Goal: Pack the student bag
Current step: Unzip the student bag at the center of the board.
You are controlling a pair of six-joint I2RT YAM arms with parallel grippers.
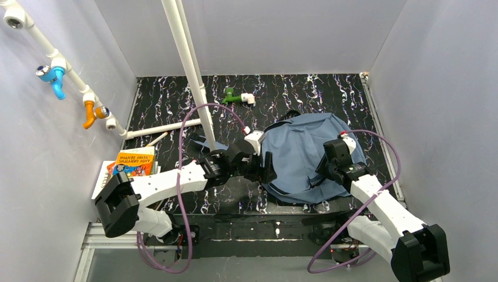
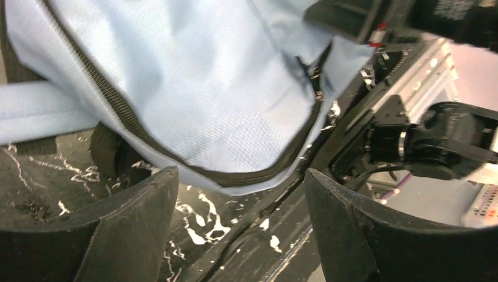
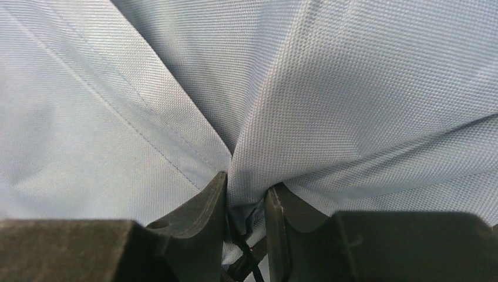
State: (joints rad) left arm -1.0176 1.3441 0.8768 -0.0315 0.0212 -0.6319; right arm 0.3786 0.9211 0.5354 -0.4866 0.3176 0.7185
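A fold of the student bag (image 3: pixel 352 88) is pinched in the nearly closed right gripper (image 3: pixel 245 197) — the left gripper (image 2: pixel 241 182) is spread wide, empty, the bag just ahead.

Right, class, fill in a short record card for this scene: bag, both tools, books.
bag: blue, slumped on the table, zip along one edge
left tool: open, at the bag's left edge, holding nothing
right tool: shut on a fold of bag fabric
books: stacked at the table's left edge, outside the bag
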